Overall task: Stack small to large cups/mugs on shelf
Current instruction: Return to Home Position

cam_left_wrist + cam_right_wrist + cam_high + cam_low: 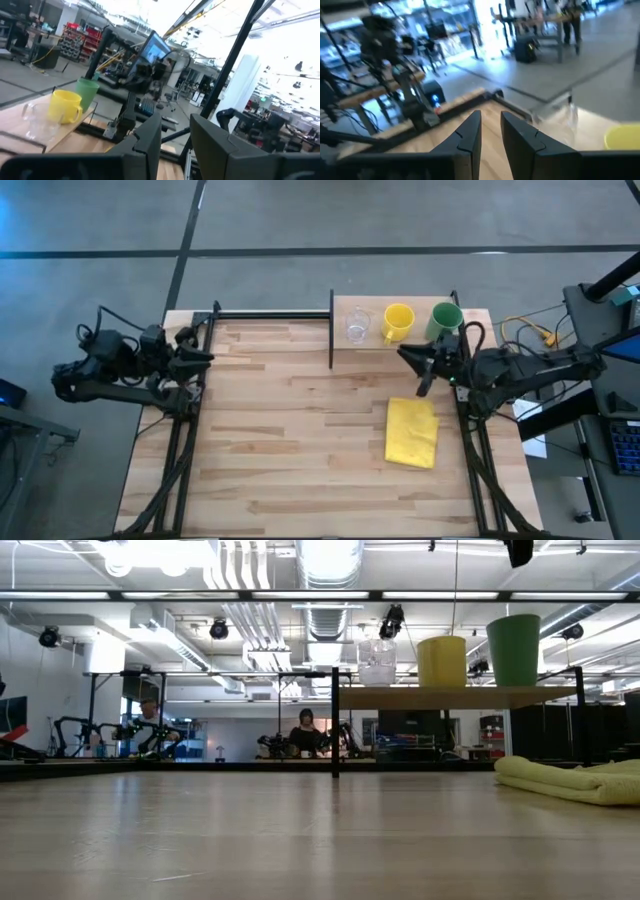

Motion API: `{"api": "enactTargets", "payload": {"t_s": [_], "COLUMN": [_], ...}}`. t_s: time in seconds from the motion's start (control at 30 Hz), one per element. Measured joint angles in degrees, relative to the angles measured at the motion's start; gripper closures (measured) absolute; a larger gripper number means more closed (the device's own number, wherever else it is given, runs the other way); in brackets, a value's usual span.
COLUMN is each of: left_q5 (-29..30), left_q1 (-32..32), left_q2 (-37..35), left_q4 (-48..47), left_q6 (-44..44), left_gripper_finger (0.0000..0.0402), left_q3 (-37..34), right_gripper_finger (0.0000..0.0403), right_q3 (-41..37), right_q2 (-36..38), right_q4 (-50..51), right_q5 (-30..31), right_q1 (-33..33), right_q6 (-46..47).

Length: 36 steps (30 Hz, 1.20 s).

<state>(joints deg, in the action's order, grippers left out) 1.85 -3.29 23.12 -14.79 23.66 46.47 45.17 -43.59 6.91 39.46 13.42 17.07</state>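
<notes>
Vessels: three in all, one clear cup [357, 326], one yellow mug [397, 322], one green cup [444, 320].
Shelf [372, 356]: one.
Cloth [412, 432]: one.
Arms: two, left arm [110, 375] and right arm [520, 370].
Table [280, 460]: one.
Persons [305, 728]: at least two.

Clear cup [357, 326], colourless; yellow mug [397, 322], plain; green cup [444, 320], plain. Shelf [372, 356] pale wood, its uprights [331, 330] black. Cloth [412, 432] plain yellow; tabletop [290, 430] light planks, cream and tan streaks.
</notes>
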Motion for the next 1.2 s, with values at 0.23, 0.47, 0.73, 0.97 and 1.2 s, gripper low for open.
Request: {"api": "enactTargets", "payload": {"t_s": [0.23,0.47,0.73,0.97,1.2], "left_q5": [5.32,7.25,8.43,12.29,12.17], "left_q1": [0.00,0.00,0.00,0.00,0.00], "left_q2": [-3.52,-9.83,-16.92,-21.55,-20.24], "left_q4": [-2.23,-2.05,-1.13,0.95,3.41], "left_q6": [-1.65,-1.12,1.55,2.14,3.04], "left_gripper_finger": [0.0312,0.0312,0.0312,0.0312,0.0312], "left_q3": [-2.55,-6.99,-14.52,-22.24,-25.83], "right_gripper_finger": [0.0335,0.0335,0.0335,0.0335,0.0335], "right_q3": [-2.03,-7.35,-17.19,-23.68,-29.51], "right_q2": [2.75,5.21,13.55,20.71,27.83], "right_q4": [-1.21,-1.26,-1.82,-1.82,-3.03], "right_q5": [-0.60,-0.43,-0.56,-0.89,-0.94], "right_q1": [-1.46,-3.82,-4.76,-4.76,-4.74], "right_q6": [-3.63,-0.53,6.42,8.04,8.71]}}
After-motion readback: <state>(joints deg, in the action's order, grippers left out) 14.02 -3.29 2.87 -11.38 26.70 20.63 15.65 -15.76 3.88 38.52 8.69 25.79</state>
